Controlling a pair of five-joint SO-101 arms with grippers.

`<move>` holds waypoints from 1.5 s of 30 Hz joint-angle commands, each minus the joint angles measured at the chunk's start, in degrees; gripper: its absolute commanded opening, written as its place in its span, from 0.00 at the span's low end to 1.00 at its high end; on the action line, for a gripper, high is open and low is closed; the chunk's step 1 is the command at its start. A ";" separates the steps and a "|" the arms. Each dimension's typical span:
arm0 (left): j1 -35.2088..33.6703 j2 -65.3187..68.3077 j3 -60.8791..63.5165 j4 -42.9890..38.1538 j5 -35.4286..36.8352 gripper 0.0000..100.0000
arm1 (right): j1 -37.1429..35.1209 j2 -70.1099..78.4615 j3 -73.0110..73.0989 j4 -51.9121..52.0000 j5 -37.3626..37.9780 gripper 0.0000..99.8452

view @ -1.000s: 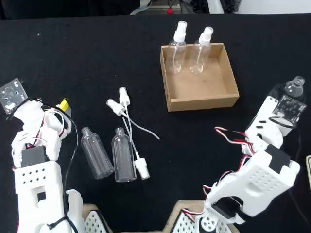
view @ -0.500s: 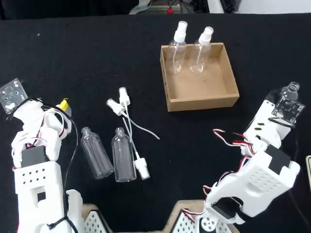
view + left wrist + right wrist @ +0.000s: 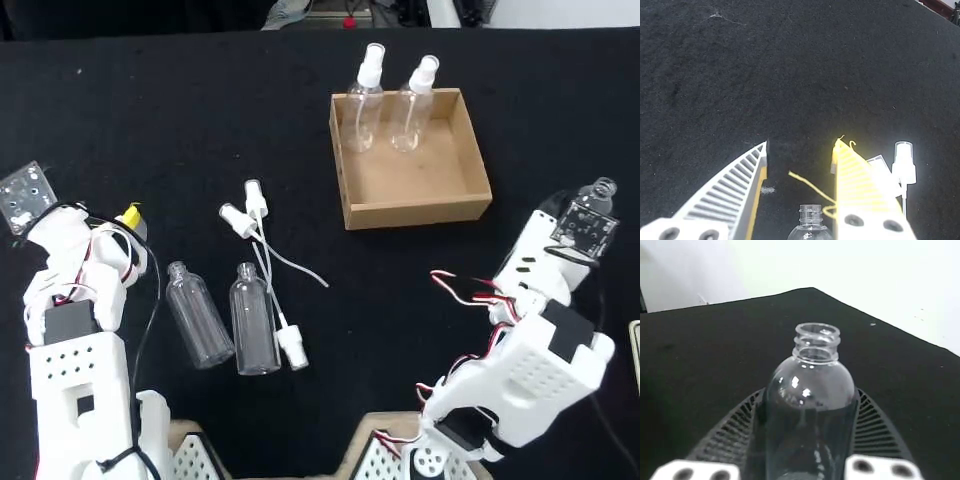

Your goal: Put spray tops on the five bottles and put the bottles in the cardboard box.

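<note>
**Black table (image 3: 150, 120): two of five done**

Two topped bottles (image 3: 365, 100) stand in the cardboard box (image 3: 420, 213), upper middle. My right gripper (image 3: 585, 222) is opening around a bare bottle (image 3: 812, 385), right edge; my left gripper (image 3: 801, 146) is spread, empty. Two loose bottles (image 3: 254, 320) and three spray tops (image 3: 250, 205) lie lower left.

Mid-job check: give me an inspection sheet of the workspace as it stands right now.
Surface: table under black cloth.
Job's things: cardboard box holds two capped bottles standing at its far wall; two uncapped bottles and three spray tops lie loose on the table; fifth bottle uncapped.
Clutter: nothing seen.
Grippers: left gripper open above the table; right gripper opening around the fifth bottle.
Cables: arm wires loop loose beside the right arm; yellow thread on the left gripper.
Surroundings: white wall beyond the table edge.
</note>
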 commanded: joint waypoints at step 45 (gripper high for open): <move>0.40 -0.62 -3.47 -1.23 0.44 0.21 | -1.14 -21.14 -9.98 41.93 -0.09 0.39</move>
